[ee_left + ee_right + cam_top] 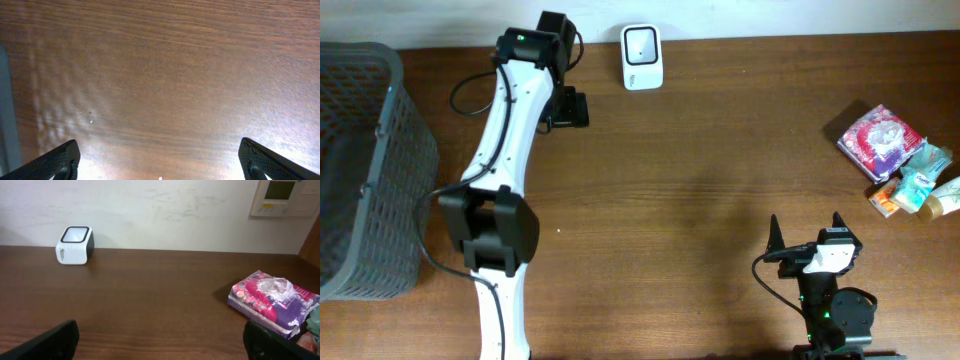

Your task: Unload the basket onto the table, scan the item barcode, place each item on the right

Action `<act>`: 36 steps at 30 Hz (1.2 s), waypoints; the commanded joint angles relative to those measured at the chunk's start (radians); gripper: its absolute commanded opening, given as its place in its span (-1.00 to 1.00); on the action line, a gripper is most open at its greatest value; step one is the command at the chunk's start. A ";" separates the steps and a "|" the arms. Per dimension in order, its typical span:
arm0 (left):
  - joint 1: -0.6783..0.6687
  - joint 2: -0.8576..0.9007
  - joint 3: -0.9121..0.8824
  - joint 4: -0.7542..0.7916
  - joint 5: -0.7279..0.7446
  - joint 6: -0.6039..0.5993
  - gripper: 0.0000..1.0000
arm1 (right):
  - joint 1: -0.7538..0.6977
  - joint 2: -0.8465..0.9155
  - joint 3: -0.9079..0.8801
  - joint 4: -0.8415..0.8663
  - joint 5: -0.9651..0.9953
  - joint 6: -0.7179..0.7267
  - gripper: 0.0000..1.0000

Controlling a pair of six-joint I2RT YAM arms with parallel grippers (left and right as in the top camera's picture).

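Observation:
A white barcode scanner (642,57) with a dark-framed window stands at the table's far edge; the right wrist view has this scanner (75,245) against the wall. A pink and purple packet (880,140) lies at the right edge, and the right wrist view shows this packet (272,300) close on the right. My right gripper (806,228) is open near the front edge, left of the packet, and its jaws (160,327) hold nothing. My left gripper (570,108) is near the far edge, left of the scanner. Its jaws (159,145) are open over bare wood.
A grey mesh basket (360,170) fills the left side of the table. Several small packets (920,185) lie just in front of the pink one. A wall panel (282,197) hangs behind the table. The left arm (505,180) stretches from front to back.

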 commanded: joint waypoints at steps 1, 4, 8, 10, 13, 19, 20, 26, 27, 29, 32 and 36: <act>0.001 -0.257 -0.174 0.078 0.045 0.008 0.98 | 0.005 -0.010 -0.008 -0.004 0.002 0.008 0.97; 0.001 -0.514 -0.544 0.313 0.048 0.008 0.98 | 0.005 -0.010 -0.008 -0.004 0.002 0.008 0.97; 0.001 -0.905 -1.054 0.550 0.048 0.008 0.98 | 0.005 -0.010 -0.008 -0.004 0.002 0.008 0.97; 0.001 -1.093 -1.239 0.566 0.044 0.009 0.98 | 0.005 -0.010 -0.008 -0.003 0.002 0.008 0.97; 0.001 -1.157 -1.391 0.565 0.010 0.008 0.98 | 0.005 -0.010 -0.008 -0.004 0.002 0.008 0.97; 0.001 -1.275 -1.635 0.811 0.019 0.005 0.98 | 0.005 -0.010 -0.008 -0.004 0.002 0.008 0.97; 0.001 -1.326 -1.676 0.835 0.019 0.005 0.98 | 0.005 -0.010 -0.008 -0.003 0.002 0.008 0.97; 0.003 -1.823 -1.900 0.855 0.004 0.009 0.98 | 0.005 -0.010 -0.008 -0.003 0.002 0.008 0.97; 0.005 -1.870 -1.930 0.861 -0.002 0.009 0.98 | 0.005 -0.010 -0.008 -0.004 0.002 0.008 0.97; 0.019 -1.954 -2.013 0.946 -0.002 0.010 0.98 | 0.005 -0.010 -0.008 -0.004 0.002 0.008 0.97; 0.036 -2.052 -2.154 1.164 0.000 0.040 0.98 | 0.005 -0.010 -0.008 -0.004 0.002 0.008 0.97; 0.069 -2.124 -2.267 1.479 0.077 0.230 0.98 | 0.005 -0.010 -0.008 -0.004 0.002 0.008 0.97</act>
